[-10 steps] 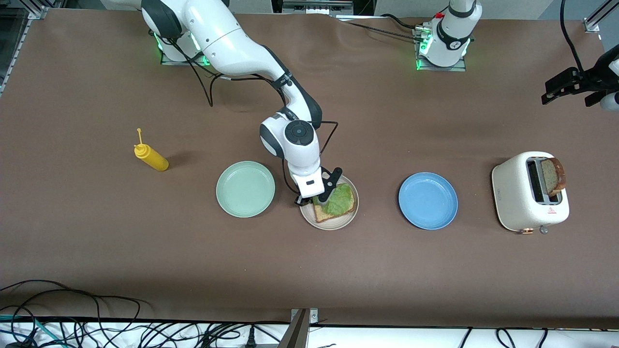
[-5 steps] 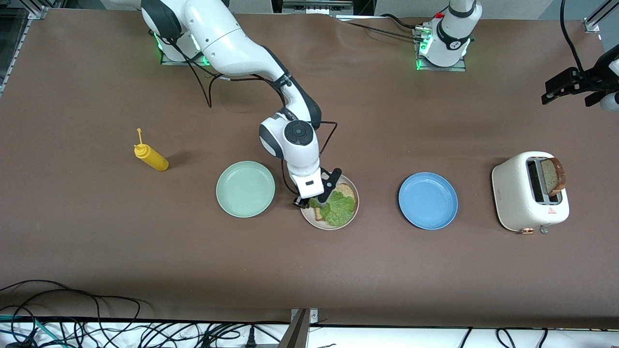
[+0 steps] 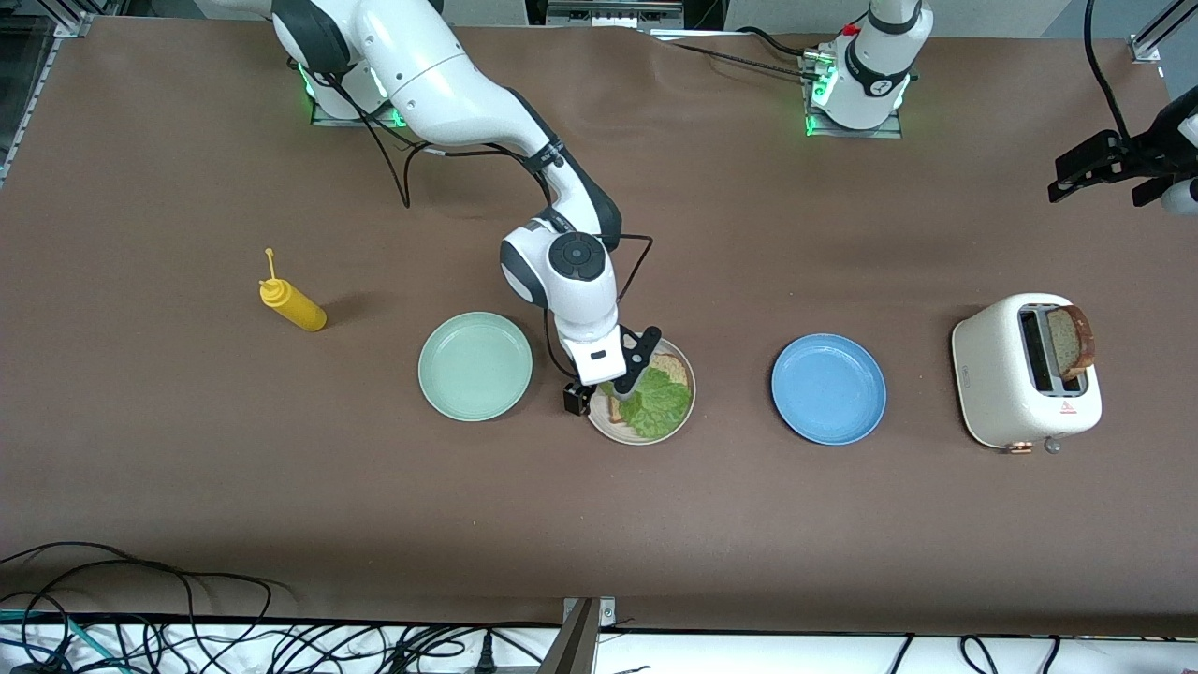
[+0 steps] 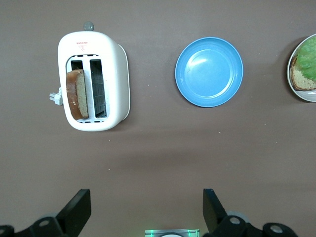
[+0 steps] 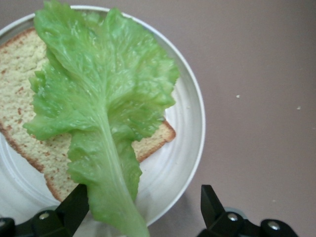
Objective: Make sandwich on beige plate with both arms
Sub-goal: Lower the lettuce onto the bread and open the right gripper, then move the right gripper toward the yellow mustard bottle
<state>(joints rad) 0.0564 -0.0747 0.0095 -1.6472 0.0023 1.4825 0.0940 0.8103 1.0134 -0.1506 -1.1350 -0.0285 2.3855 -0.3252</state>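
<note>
We see the right end effector (image 3: 613, 384) spread open over the beige plate (image 3: 684, 412), where the lettuce leaf (image 3: 653, 402) lies on a bread slice (image 5: 24, 103), its stem between the fingers. The left end effector (image 3: 1104, 178) waits open above the tabletop (image 3: 599, 524) by the toaster (image 3: 1015, 384).

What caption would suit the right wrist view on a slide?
Open right pincer over the beige plate, lettuce lying on one bread slice.

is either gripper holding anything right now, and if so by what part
Nothing is held. The right gripper stands open over the beige plate, with the lettuce leaf lying on the bread slice. The left gripper waits open, empty.
</note>
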